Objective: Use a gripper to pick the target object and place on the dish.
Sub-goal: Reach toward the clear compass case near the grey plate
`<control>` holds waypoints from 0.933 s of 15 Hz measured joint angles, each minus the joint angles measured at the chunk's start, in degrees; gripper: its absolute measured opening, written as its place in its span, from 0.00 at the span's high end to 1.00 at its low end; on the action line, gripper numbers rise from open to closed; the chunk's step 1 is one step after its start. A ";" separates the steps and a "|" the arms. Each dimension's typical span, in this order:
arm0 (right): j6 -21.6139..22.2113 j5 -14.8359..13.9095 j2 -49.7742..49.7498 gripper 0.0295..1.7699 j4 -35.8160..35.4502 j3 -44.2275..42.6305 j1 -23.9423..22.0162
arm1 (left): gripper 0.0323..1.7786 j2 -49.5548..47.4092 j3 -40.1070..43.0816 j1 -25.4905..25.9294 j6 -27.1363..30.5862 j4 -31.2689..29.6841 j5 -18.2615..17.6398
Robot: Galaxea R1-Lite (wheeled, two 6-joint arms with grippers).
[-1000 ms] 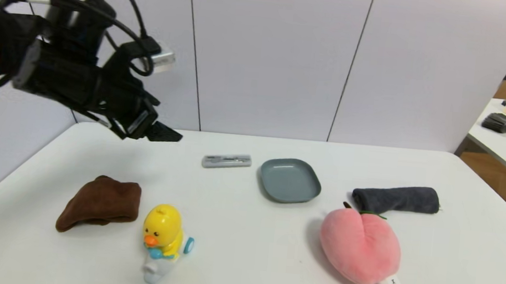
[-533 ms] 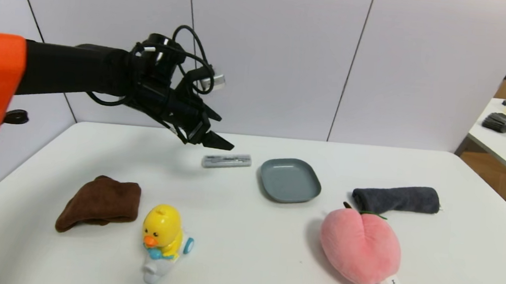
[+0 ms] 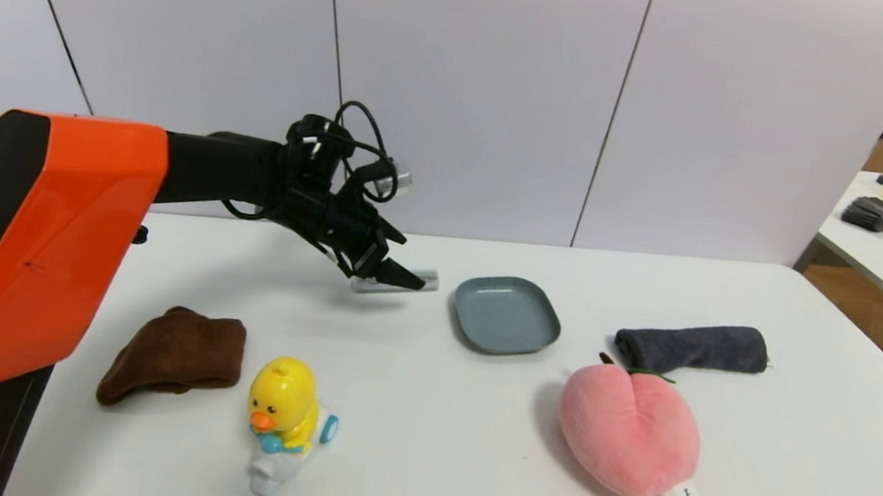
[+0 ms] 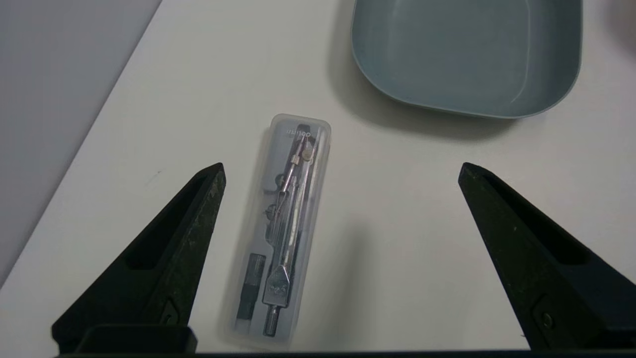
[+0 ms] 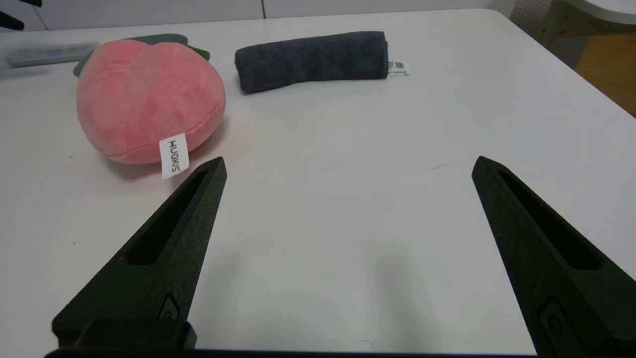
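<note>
So the left gripper (image 3: 395, 276) is reaching out over the far middle of the white table (image 3: 423, 454), hanging right above the target object, a small clear-lidded compass case (image 3: 429, 280) that lies flat on the tabletop. In the head view the black claw covers most of the case, so only its right end and a sliver of its left end poke out. The left wrist view is way clearer: the gripper (image 4: 342, 166) has its fingers spread wide apart and holding nothing, and the case (image 4: 283, 228) sits between them, closer to one finger (image 4: 169, 248) than the other, not touching either as far as I can tell. You can actually see the metal drawing compass through the lid. The grey-blue dish (image 3: 506, 314) is just beside the case, on its right, apart from it and with nothing in it; the wrist view shows its rim (image 4: 467, 107) just past the case's end. The right gripper (image 5: 348, 164) is out of the head view, sitting low over the table's right side with its fingers spread wide too, gripping nothing. Other stuff on the table: a pink plush peach (image 3: 628, 430), a rolled dark grey cloth (image 3: 690, 346), a brown cloth (image 3: 175, 354) and a yellow duck toy (image 3: 283, 418).
</note>
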 joint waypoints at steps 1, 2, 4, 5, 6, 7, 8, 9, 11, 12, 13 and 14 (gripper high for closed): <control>0.00 0.00 0.00 0.03 -0.02 0.00 0.00 | 0.05 0.74 -0.02 0.24 0.00 -0.13 -0.02; 0.00 0.02 0.00 0.03 0.00 0.00 0.00 | 0.05 1.49 -0.05 0.59 -0.02 -0.22 -0.02; -0.01 0.02 0.00 0.03 -0.05 0.00 0.00 | 0.05 2.56 -0.05 1.32 -0.02 -1.07 -0.11; 0.00 0.02 0.00 0.03 -0.05 0.00 0.00 | 0.05 3.04 -0.05 1.68 -0.09 -2.12 -0.15; 0.00 0.00 0.00 0.03 -0.02 0.00 0.00 | 0.05 3.45 -0.05 1.99 -0.16 -2.84 -0.22; 0.00 0.00 0.00 0.03 -0.05 0.00 0.00 | 0.05 3.83 -0.05 2.28 -0.22 -2.97 -0.26; 0.00 0.00 0.00 0.03 -0.07 0.00 0.00 | 0.05 4.11 -0.05 2.49 -0.24 -3.02 -0.30; -0.01 -0.02 0.00 0.03 -0.05 0.00 0.00 | 0.05 4.35 -0.05 2.67 -0.30 -3.02 -0.37; 0.00 0.00 0.00 0.03 -0.02 0.00 0.00 | 0.05 4.74 -0.05 3.02 -0.35 -2.95 -0.39; -0.01 -0.02 0.00 0.03 -0.05 0.00 0.00 | 0.05 4.90 -0.05 3.19 -0.33 -2.95 -0.41; 0.00 -0.02 0.00 0.03 -0.05 0.00 0.00 | 0.05 5.10 -0.05 3.30 -0.35 -2.93 -0.41; 0.00 -0.02 0.00 0.03 -0.05 0.00 0.00 | 0.05 5.27 -0.05 3.39 -0.33 -2.93 -0.46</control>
